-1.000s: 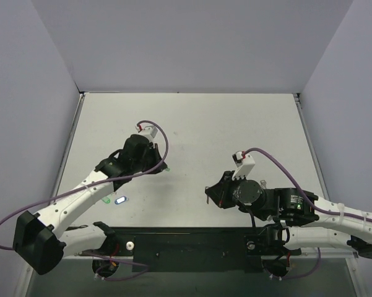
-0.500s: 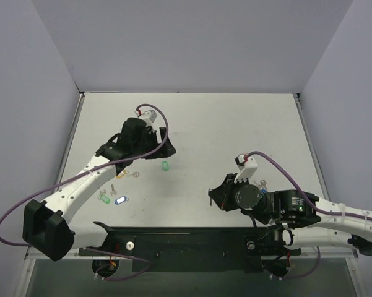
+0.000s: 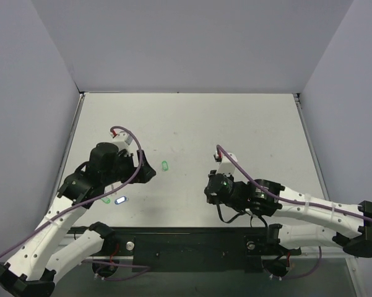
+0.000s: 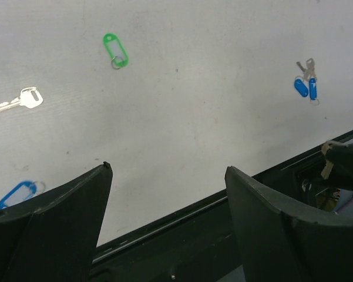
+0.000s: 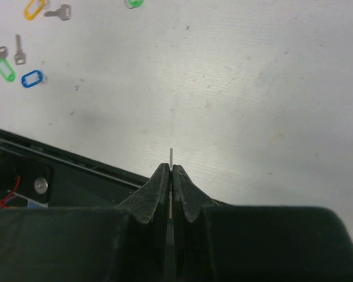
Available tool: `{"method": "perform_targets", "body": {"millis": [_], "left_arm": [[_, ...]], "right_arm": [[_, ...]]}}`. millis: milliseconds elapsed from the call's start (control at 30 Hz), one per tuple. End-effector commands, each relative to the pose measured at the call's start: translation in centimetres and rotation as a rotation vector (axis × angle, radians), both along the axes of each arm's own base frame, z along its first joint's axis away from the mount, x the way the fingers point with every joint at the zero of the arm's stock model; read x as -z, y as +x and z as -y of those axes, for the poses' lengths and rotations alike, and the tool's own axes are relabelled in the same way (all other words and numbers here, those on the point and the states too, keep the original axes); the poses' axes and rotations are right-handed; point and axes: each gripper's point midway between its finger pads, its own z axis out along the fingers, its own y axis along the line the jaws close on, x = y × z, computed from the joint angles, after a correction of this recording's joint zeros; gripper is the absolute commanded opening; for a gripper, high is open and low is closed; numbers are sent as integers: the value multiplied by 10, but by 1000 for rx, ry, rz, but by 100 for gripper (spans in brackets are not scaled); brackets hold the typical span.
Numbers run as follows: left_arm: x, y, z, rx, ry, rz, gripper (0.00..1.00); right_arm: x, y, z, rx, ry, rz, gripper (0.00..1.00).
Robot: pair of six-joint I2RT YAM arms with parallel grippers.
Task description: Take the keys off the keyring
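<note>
Top view: the keyring (image 3: 165, 166), a green oval plastic tag, lies flat on the matte grey worktop (image 3: 235, 124) between the arms. Left wrist: the left gripper (image 4: 168, 170) has its jaws spread, empty. Right wrist: the right gripper (image 5: 171, 167) has its jaws pinching a thin silver sliver (image 5: 171, 153), seen edge-on.

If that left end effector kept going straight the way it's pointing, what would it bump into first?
Probably bare table; the green tag lies off to the side of the open left end effector.
</note>
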Motion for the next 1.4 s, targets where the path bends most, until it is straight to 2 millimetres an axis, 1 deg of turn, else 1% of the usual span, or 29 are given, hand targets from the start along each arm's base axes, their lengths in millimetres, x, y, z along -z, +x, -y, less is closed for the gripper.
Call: {"method": "perform_targets", "body": {"millis": [0,67,100,133,167,200,267,300,433,533,567,600,633,667,700,733,767,800,967,1033,1067,1100,1133,1200,1233,1267,1300,1333,1367], "left_arm": [[16,-22,-37,-100,99,-43,89],[10,-28,-39,-100,80,-15,89],[11,-30,-40,-104,73,-12,89],[7,-31,-41,-115,45,11,89],[11,-32,-41,-118,39,10,89],[6,-31,-40,-122,12,43,89],[0,-32,-41,-124,-1,64,89],[0,-31,-42,-127,0,66,90],[8,-31,-41,-123,28,21,90],[11,-33,-39,-106,27,7,90],[10,-33,-38,-101,19,13,90],[9,-34,-37,-95,15,15,91],[10,-34,-37,-93,15,17,91],[9,-34,-37,-93,14,18,91],[10,-34,-37,-94,15,18,91],[9,-34,-37,-94,13,19,91],[10,-34,-37,-95,13,17,91],[10,-34,-37,-94,14,18,91],[10,-35,-37,-92,13,17,91],[10,-35,-37,-91,13,15,91],[10,-35,-37,-91,13,15,91],[11,-35,-37,-92,14,14,91],[10,-35,-37,-91,13,15,91],[11,-34,-37,-92,15,13,91],[11,-34,-37,-92,15,13,91],[10,-34,-37,-92,13,16,91],[10,-34,-37,-92,14,14,91],[11,-34,-37,-92,16,12,91],[11,-34,-37,-93,14,12,91]], "right_arm": [[-1,19,2,-13,-82,-20,0],[9,28,0,-14,-135,-46,0],[11,31,-2,-14,-142,-52,0],[15,37,-3,-12,-164,-67,0],[17,41,-5,-13,-173,-74,0],[22,47,-7,-15,-196,-88,0],[26,57,-13,-21,-206,-113,0],[27,64,-14,-13,-203,-119,0],[33,79,-35,-61,-212,-171,0],[35,91,-50,-78,-221,-186,0],[29,96,-55,-82,-210,-178,0],[35,98,-57,-81,-225,-193,0],[28,103,-61,-82,-214,-185,0],[34,105,-61,-81,-232,-202,0],[27,110,-64,-81,-223,-196,0],[30,112,-65,-79,-235,-206,0],[25,116,-67,-76,-231,-200,0],[27,119,-66,-71,-239,-207,0],[18,131,-68,-55,-228,-197,0],[16,133,-69,-53,-227,-199,20],[16,134,-66,-45,-231,-201,39],[15,135,-63,-37,-235,-198,49],[14,137,-60,-24,-237,-192,65],[13,138,-54,-11,-244,-187,77],[9,137,-52,-6,-238,-177,78],[10,137,-48,1,-247,-176,79],[6,136,-46,0,-243,-165,79],[8,135,-43,6,-251,-166,80],[5,134,-40,7,-247,-159,80]]}}
